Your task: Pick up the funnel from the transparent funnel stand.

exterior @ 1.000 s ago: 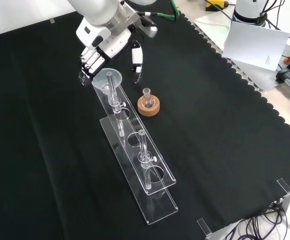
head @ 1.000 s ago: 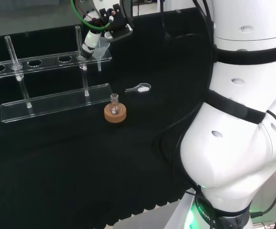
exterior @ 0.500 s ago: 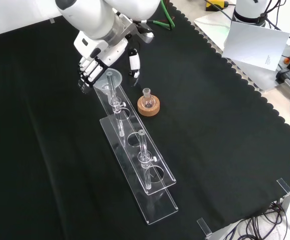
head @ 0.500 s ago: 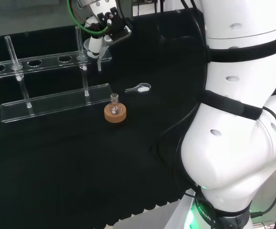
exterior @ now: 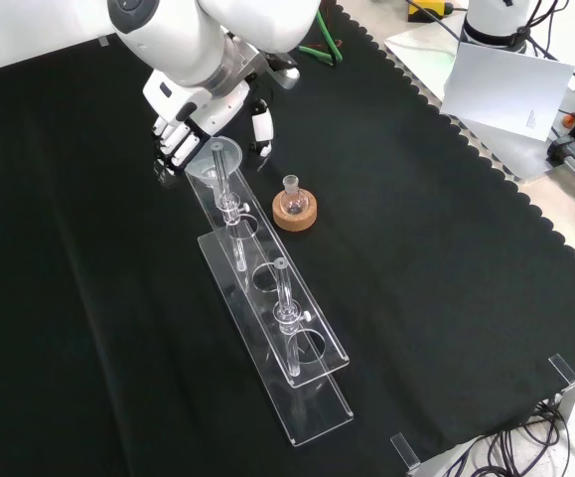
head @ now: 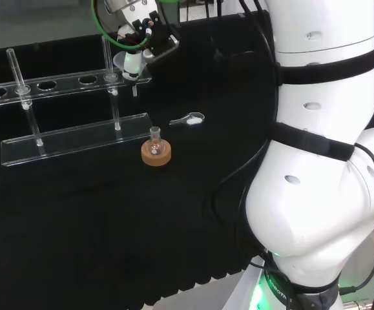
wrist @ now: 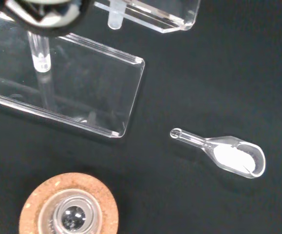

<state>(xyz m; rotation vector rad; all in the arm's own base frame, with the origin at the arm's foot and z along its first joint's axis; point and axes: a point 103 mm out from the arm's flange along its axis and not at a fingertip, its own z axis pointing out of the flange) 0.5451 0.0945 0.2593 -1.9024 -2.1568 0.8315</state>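
The clear funnel sits in the end hole of the transparent stand, its wide mouth up. In the head view the funnel is at the right end of the stand's upper shelf. My hand hovers over that end, its fingers close to one side of the funnel's rim and the thumb a short gap away on the other side. Nothing is gripped. From the wrist, the funnel's stem pokes down below the shelf, above the stand's base plate.
A small glass flask on a cork ring stands just beside the stand. A clear scoop with white powder lies on the cloth. Two thin glass posts rise from the stand.
The hand has shifted a little to the left in the front view, and the thumb has swung in closer to the funnel. The funnel has stayed in its hole.
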